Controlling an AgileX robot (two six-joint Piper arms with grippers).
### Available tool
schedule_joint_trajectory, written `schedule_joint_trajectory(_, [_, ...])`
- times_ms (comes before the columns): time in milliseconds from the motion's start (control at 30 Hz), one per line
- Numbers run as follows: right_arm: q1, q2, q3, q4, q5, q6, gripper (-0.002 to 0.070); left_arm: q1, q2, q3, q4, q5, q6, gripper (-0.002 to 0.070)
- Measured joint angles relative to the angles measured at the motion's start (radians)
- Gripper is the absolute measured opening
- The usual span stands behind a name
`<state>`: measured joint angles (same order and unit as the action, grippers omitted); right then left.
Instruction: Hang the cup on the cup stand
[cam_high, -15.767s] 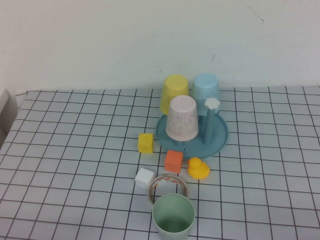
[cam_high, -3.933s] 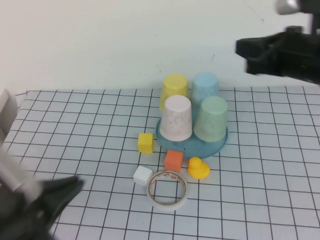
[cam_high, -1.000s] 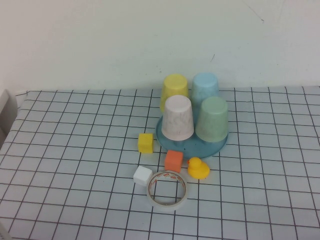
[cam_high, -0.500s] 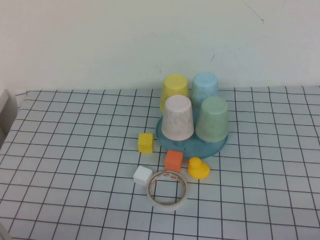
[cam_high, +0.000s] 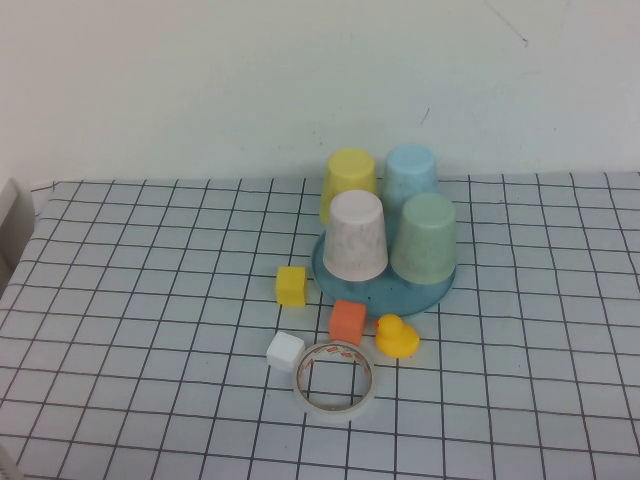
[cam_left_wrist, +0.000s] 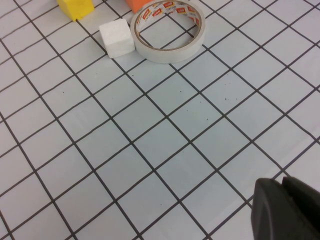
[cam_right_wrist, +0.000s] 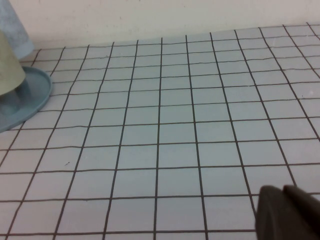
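The pale mint-green cup (cam_high: 424, 236) hangs upside down over a peg at the right of the teal-blue cup stand (cam_high: 385, 287); its edge also shows in the right wrist view (cam_right_wrist: 9, 65) with the stand's rim (cam_right_wrist: 30, 97). The white-pink speckled cup (cam_high: 355, 235) sits inverted at the stand's left. Neither arm shows in the high view. My left gripper (cam_left_wrist: 282, 185) is shut and empty above the grid table, near the tape roll (cam_left_wrist: 167, 30). My right gripper (cam_right_wrist: 282, 192) is shut and empty, well to the right of the stand.
A yellow cup (cam_high: 349, 183) and a light blue cup (cam_high: 411, 175) stand behind. In front lie a yellow block (cam_high: 291, 285), orange block (cam_high: 347, 322), yellow duck (cam_high: 396, 337), white block (cam_high: 285, 351) and tape roll (cam_high: 336, 378).
The cup went from upright at the table's front edge onto the stand's peg. Both arms have since left the high view. No object has moved in the last second.
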<state>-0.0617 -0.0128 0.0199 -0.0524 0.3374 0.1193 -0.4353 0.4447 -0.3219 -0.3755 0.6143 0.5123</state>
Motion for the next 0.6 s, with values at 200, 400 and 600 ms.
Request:
schedule_joint_trajectory(200, [0.0, 0.0, 0.0, 0.0, 0.0, 0.0, 0.0001, 0.0, 0.0, 0.0, 0.006, 0.0, 0.0, -0.0001])
schedule_joint_trajectory(400, [0.0, 0.0, 0.0, 0.0, 0.0, 0.0, 0.0001, 0.002, -0.041, 0.024, 0.158, -0.014, -0.026, -0.0001])
schedule_joint_trajectory(600, [0.0, 0.0, 0.0, 0.0, 0.001, 0.0, 0.0001, 0.103, -0.218, 0.107, 0.345, -0.15, -0.349, -0.0001])
